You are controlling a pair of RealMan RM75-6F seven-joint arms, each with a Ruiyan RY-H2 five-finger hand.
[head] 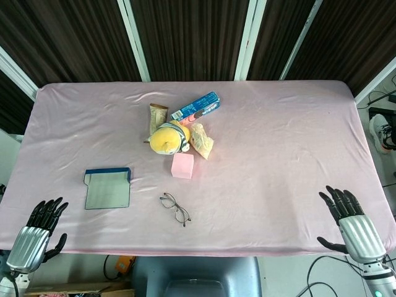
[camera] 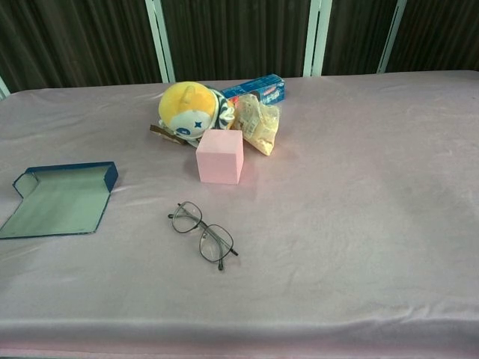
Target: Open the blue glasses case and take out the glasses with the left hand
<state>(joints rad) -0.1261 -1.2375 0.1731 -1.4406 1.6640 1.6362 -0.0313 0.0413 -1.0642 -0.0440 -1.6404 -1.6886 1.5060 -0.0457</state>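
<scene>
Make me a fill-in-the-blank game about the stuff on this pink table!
1. The thin wire-framed glasses lie on the pink tablecloth, outside the flat blue glasses case, which is ____.
2. The pink cube sits just in front of the ____ plush toy.
3. Both robot hands, the left hand and the right hand, hold ____.

Missing words: open; yellow; nothing

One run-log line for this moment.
blue glasses case: open, flat | wire-rimmed glasses: on cloth | left hand: empty | right hand: empty

The left hand and right hand hang empty, fingers apart and pointing forward.
</scene>
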